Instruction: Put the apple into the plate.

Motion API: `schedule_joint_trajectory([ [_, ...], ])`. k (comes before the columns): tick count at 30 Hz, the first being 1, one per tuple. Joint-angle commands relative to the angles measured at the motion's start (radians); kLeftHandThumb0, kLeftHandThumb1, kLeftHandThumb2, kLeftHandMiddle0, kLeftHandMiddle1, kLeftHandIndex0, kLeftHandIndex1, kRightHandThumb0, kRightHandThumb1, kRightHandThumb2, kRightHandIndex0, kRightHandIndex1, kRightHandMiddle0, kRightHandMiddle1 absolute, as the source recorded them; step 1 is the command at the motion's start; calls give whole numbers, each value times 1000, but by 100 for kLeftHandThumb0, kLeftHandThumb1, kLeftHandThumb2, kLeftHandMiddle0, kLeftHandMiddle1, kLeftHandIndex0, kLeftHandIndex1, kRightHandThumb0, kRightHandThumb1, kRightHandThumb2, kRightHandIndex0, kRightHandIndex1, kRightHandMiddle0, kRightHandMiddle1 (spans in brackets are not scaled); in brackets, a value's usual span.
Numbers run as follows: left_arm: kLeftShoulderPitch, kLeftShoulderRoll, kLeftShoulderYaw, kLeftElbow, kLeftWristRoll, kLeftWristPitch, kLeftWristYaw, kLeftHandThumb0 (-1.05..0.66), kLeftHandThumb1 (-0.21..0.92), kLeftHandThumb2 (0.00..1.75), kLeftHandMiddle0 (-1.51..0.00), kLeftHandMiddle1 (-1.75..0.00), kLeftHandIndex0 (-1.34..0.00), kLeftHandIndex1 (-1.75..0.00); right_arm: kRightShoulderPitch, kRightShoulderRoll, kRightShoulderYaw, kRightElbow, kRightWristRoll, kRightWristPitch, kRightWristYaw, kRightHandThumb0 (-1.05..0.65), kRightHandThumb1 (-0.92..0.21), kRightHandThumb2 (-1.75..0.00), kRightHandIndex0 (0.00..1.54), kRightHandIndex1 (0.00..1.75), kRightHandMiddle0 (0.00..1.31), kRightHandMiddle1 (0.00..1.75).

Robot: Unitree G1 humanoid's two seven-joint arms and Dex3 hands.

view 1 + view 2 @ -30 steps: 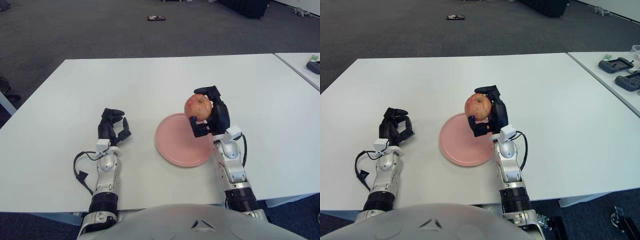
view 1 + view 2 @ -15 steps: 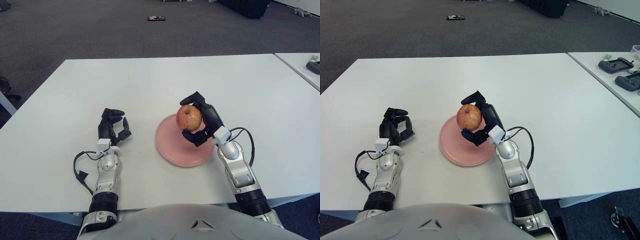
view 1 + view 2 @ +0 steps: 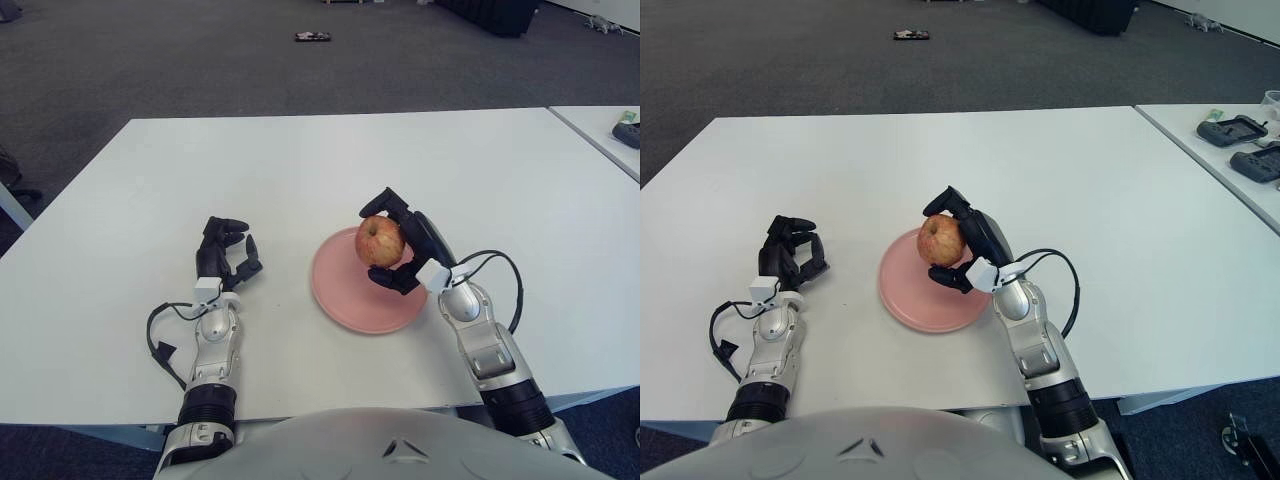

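A red-yellow apple (image 3: 379, 240) is held in my right hand (image 3: 400, 243), whose black fingers are curled around it. The hand holds the apple low over the far part of a round pink plate (image 3: 350, 298) in the middle of the white table. I cannot tell whether the apple touches the plate. The apple (image 3: 940, 241) and plate (image 3: 910, 295) also show in the right eye view. My left hand (image 3: 224, 254) rests on the table left of the plate, its fingers curled and empty.
The white table (image 3: 200, 170) spans the view. A second table (image 3: 1230, 140) at the right carries dark devices (image 3: 1235, 130). A small dark object (image 3: 312, 37) lies on the grey carpet far behind.
My right hand has moved left and down with the apple, from above the plate's right rim to low over the plate. The left hand has not moved.
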Motion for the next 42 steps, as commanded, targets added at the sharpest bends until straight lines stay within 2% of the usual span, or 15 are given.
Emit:
schedule_joint_trajectory([
  [1, 41, 0, -5, 35, 3, 22, -8, -44, 43, 119, -86, -175, -52, -175, -11, -26, 8, -25, -50, 2, -11, -33, -18, -130, 23, 142, 18, 141],
  [3, 40, 0, -4, 36, 1, 24, -9, -44, 42, 120, -86, -175, -52, -175, -11, -36, 10, -25, -63, -8, -17, -44, -18, -126, 9, 120, 7, 128],
  [4, 40, 0, -3, 37, -1, 22, -10, -44, 42, 120, -86, -175, -52, -175, -12, -46, 11, -25, -73, -17, -20, -46, -18, -125, 7, 115, 6, 125],
  [5, 40, -1, -3, 39, -4, 19, -11, -44, 42, 120, -86, -175, -52, -175, -12, -57, 12, -26, -81, -25, -20, -53, -22, -120, 5, 94, 4, 114],
  [7, 39, -1, -2, 41, -6, 16, -13, -45, 42, 120, -86, -175, -53, -175, -12, -68, 13, -27, -89, -32, -19, -60, -27, -113, 2, 65, 2, 98],
  [9, 39, -3, -2, 40, -7, 14, -12, -45, 42, 120, -86, -175, -53, -175, -13, -83, 15, -30, -95, -36, -11, -66, -31, -109, 1, 44, 1, 83],
  [11, 40, -2, -4, 38, -1, 11, -8, -45, 42, 120, -86, -175, -53, -175, -14, -101, 18, -35, -106, -34, 4, -75, -38, -102, 0, 18, 0, 54],
  [13, 39, -1, -4, 39, 2, 7, -8, -45, 42, 121, -86, -175, -53, -175, -16, -112, 22, -41, -114, -28, 16, -82, -44, -96, 0, 9, 0, 30],
  [15, 39, 0, -4, 41, 1, 3, -9, -45, 41, 121, -86, -175, -53, -175, -15, -122, 23, -48, -113, -22, 31, -90, -51, -87, 0, 4, 0, 12],
  [18, 38, 0, -4, 43, 0, -2, -9, -45, 41, 121, -86, -175, -53, -175, -14, -131, 22, -55, -108, -20, 49, -97, -57, -78, 0, 1, 0, 4],
  [26, 40, 2, -5, 38, 7, 11, -4, -45, 41, 122, -85, -175, -54, -175, -12, -142, 15, -61, -86, -28, 78, -102, -62, -68, 0, 0, 0, 0],
  [42, 44, 2, -7, 25, 1, 30, -13, -45, 40, 123, -87, -175, -54, -175, -17, -158, -1, -20, -77, -130, 31, -105, -74, -59, 0, 0, 0, 0],
])
